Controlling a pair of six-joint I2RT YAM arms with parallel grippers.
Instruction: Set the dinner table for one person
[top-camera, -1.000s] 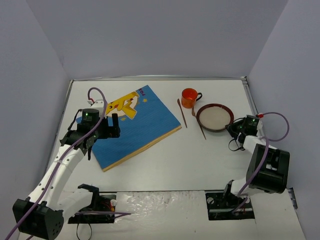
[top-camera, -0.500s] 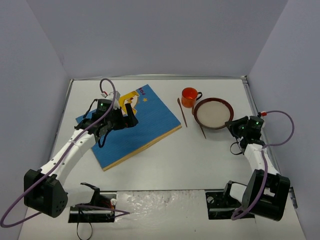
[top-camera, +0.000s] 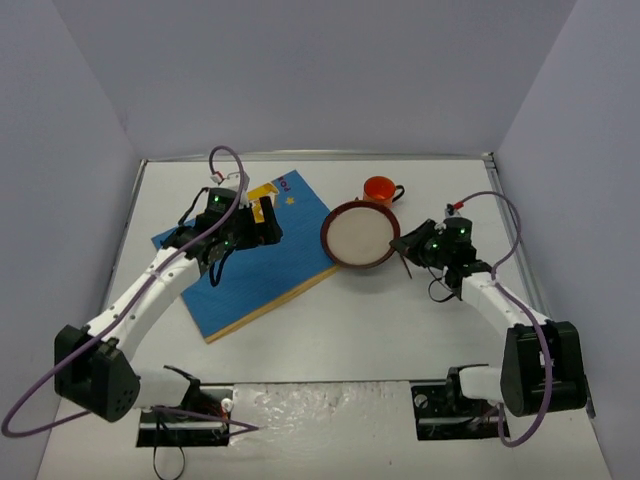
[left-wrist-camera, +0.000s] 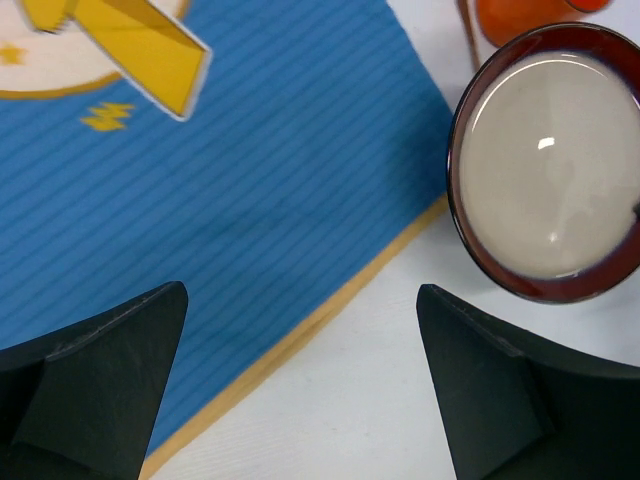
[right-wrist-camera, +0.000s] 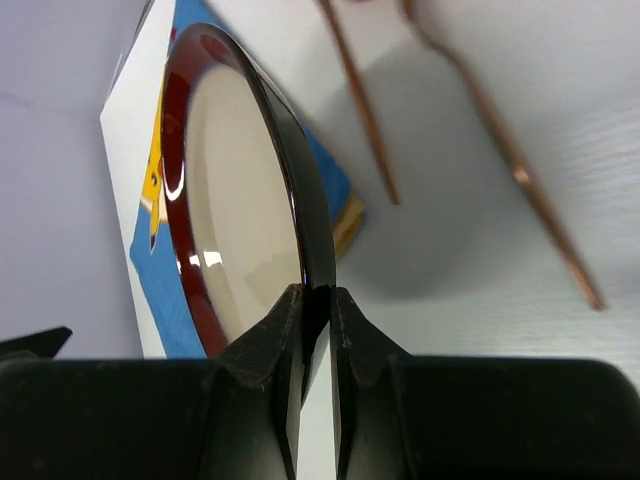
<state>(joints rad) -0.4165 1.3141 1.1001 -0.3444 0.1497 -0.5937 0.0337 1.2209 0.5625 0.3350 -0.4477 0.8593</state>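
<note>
The white dinner table (top-camera: 350, 330) carries a blue placemat (top-camera: 250, 270) with a yellow cartoon figure, lying askew at centre-left. A plate (top-camera: 358, 235) with a dark red rim and cream middle is just right of the placemat. My right gripper (top-camera: 405, 245) is shut on the plate's right rim; in the right wrist view both fingers (right-wrist-camera: 317, 300) pinch the plate (right-wrist-camera: 240, 200) edge, and a shadow lies on the table under it. My left gripper (top-camera: 265, 225) is open and empty over the placemat, left of the plate (left-wrist-camera: 545, 170).
An orange cup (top-camera: 380, 188) stands just behind the plate. Two thin copper-coloured utensils (right-wrist-camera: 500, 140) lie on the table beyond the plate in the right wrist view. Grey walls close in the table on three sides.
</note>
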